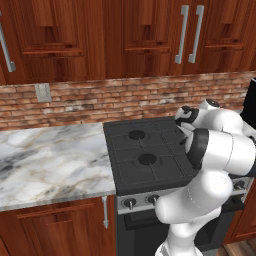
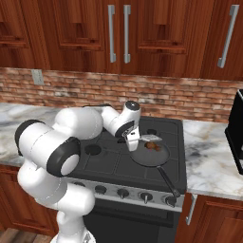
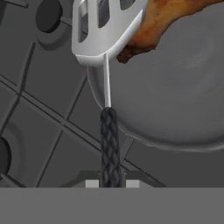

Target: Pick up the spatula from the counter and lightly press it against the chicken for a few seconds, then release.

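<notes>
The gripper [image 3: 110, 183] fingers are clamped on the spatula [image 3: 109, 140] handle, a firm hold for pressing. Its slotted head reaches over the pan [image 3: 175, 100] rim and appears to rest against the chicken [image 3: 159, 22] inside the pan, likely mid-press.

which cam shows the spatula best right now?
Hand view: the spatula runs full length, slotted head beside the chicken at the pan rim. Right base view shows it small, over the pan. In the left base view the arm blocks that side of the stove.
</notes>
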